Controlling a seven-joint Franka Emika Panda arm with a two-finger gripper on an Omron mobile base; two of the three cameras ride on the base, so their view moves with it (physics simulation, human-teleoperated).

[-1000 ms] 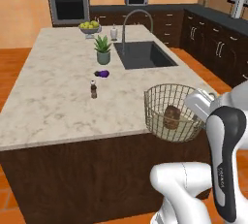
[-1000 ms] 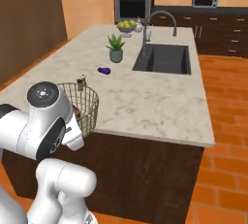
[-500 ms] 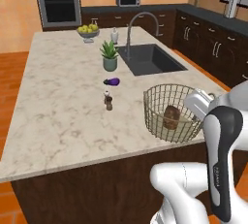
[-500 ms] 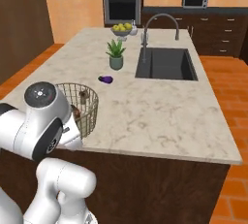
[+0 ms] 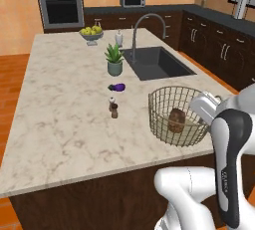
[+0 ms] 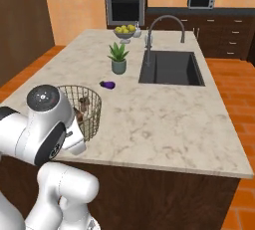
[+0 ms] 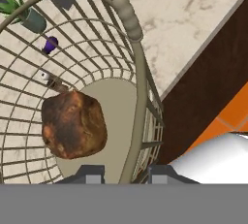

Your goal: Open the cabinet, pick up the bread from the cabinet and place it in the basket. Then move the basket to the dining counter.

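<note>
No writing, label, brand, number or sign can be read on anything in these views of the kitchen.

The white Franka arm with dark joints bends over at its elbow, its two-finger gripper point(image 7: 127, 175) at six o'clock in the hand view, fingers clamped across the round wire-mesh basket's point(image 7: 138, 72) rim.

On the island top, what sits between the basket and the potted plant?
Left base view: between the basket and the potted plant lie a small purple item and a brown pepper mill; otherwise bare marble.
</note>
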